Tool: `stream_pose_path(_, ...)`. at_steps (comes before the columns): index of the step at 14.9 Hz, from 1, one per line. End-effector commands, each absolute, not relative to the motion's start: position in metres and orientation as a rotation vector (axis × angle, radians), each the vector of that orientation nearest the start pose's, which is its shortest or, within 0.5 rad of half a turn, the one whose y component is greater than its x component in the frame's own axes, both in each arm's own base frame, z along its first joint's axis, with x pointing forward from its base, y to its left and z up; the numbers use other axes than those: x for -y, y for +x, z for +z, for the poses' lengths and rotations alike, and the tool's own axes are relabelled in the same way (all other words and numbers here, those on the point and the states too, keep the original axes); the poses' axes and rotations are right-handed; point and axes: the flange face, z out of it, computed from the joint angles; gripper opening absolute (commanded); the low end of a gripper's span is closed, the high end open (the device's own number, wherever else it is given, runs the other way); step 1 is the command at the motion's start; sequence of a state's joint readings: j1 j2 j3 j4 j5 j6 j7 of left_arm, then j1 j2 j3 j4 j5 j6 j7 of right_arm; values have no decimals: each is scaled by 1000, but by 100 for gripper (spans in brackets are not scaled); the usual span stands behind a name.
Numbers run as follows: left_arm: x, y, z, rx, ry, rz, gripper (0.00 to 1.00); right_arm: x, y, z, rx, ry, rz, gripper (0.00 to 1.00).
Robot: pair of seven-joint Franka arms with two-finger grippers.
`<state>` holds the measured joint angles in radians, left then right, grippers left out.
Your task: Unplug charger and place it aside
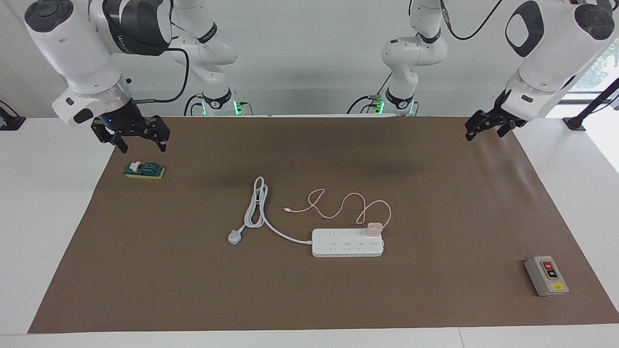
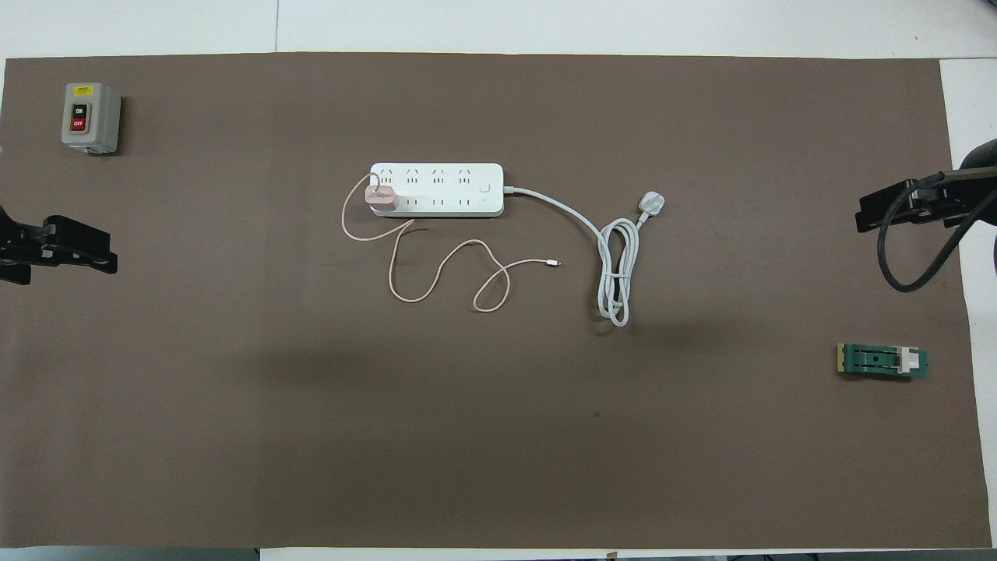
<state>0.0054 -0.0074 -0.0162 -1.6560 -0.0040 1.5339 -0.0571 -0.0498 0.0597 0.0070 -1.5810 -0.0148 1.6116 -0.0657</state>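
The pale pink charger (image 1: pixel 373 228) is plugged into the white power strip (image 1: pixel 347 242) in the middle of the brown mat, in the row of sockets nearer the robots, at the strip's end toward the left arm. It also shows in the overhead view (image 2: pixel 381 198). Its thin pink cable (image 1: pixel 338 203) lies in loose loops on the mat, nearer the robots than the strip. My left gripper (image 1: pixel 487 131) hangs open over the mat at its own end, away from the charger. My right gripper (image 1: pixel 140 141) hangs open over the other end. Both arms wait.
The strip's white cord and plug (image 1: pixel 234 237) lie coiled toward the right arm's end. A grey box with red and black buttons (image 1: pixel 546 275) stands farther from the robots at the left arm's end. A small green block (image 1: pixel 144 170) lies nearer the robots than the right gripper.
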Motion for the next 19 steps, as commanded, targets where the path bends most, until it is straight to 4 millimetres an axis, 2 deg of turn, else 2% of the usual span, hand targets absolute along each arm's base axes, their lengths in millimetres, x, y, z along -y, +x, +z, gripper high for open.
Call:
stream_pose_path(1, 5, 542, 586, 46, -3131, 168, 100, 28, 566, 591, 73, -3168, 52, 100)
stream_pose_path(9, 3, 539, 586, 58, -3128, 199, 100, 28, 566, 590, 73, -3168, 54, 100)
stream_pose_path(11, -4, 532, 585, 98, -3120, 276, 100, 32, 560, 595, 68, -3167, 71, 100)
stream_pose_path(13, -7, 531, 587, 158, -3116, 266, 100, 29, 562, 596, 3, -3170, 51, 100)
stream_pose_path(15, -6, 532, 584, 307, -3099, 250, 100, 18, 562, 594, -321, -3156, 50, 100)
stream_pose_path(16, -5, 533, 581, 371, -3090, 237, 100, 4, 565, 595, -487, -3135, 12, 100)
stream_pose_path(17, -1, 534, 580, 402, -3084, 241, 100, -8, 568, 594, -582, -3114, -23, 100)
stream_pose_path(18, 4, 536, 576, 504, -3066, 248, 100, -13, 568, 590, -744, -3077, -38, 100)
stream_pose_path(19, 9, 540, 572, 691, -3047, 246, 100, -15, 569, 589, -927, -3023, -50, 100)
